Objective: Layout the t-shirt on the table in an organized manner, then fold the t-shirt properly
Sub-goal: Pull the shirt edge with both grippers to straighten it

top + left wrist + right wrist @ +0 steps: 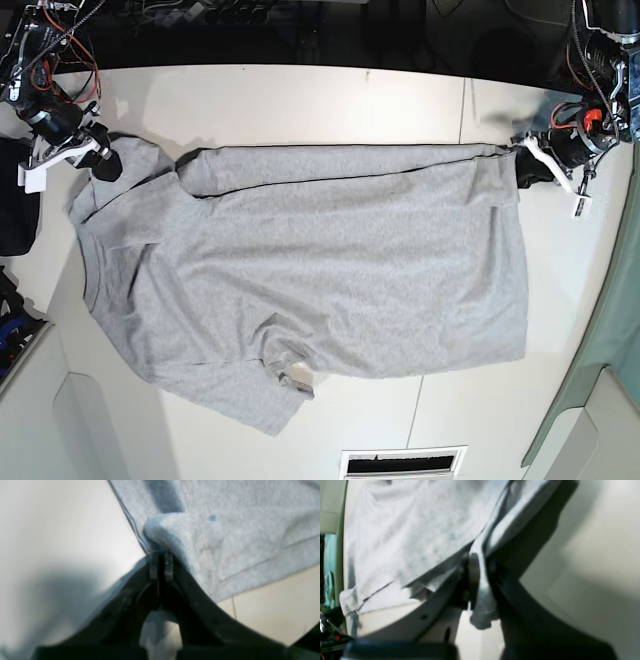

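The light grey t-shirt (320, 270) lies spread on the white table (300, 100), plain side up, no letters showing. Its far edge is stretched between both grippers. My left gripper (527, 160), on the right of the base view, is shut on a shirt corner; the left wrist view shows the fingertips (161, 555) pinching a bunched edge of the t-shirt (225, 530). My right gripper (105, 160), on the left of the base view, is shut on the other corner; in the right wrist view (480, 562) a fold of the t-shirt (407, 535) hangs between its fingers.
A dark cloth (15, 215) lies off the table's left edge. A pale grey-green panel (600, 380) stands at the right. A slotted white vent (400, 462) sits at the near edge. Cables and dark gear (250, 15) run along the back.
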Available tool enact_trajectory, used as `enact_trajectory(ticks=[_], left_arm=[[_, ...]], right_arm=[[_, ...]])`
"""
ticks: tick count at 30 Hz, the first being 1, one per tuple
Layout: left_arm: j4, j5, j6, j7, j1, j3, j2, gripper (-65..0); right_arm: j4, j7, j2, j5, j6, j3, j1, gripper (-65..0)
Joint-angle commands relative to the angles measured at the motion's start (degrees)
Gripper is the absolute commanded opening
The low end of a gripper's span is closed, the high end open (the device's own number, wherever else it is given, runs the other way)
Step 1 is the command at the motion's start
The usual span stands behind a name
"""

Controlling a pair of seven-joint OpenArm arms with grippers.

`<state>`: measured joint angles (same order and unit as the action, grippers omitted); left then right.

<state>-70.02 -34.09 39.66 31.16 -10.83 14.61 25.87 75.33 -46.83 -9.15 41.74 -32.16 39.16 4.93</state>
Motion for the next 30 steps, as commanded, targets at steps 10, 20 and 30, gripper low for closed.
enact_trajectory(ticks=[10, 20, 30], left_arm=[[-9.55, 0.04, 0.04, 2.93, -7.13, 2.29, 3.06, -65.0], [-9.55, -0.52, 0.24, 3.76, -8.04, 2.34, 3.06, -57.6], [-17.77, -5.95, 0.34, 5.46, -8.02, 2.36, 3.21, -36.4]], right_arm=[[8.96, -0.55, -4.09, 6.32, -0.70, 3.13, 11.93, -65.0], [9.31, 4.35, -4.83, 6.29, -0.68, 3.21, 17.75, -60.0], [12.33, 14.56, -5.29, 6.25, -0.66, 7.45, 16.44, -31.8]])
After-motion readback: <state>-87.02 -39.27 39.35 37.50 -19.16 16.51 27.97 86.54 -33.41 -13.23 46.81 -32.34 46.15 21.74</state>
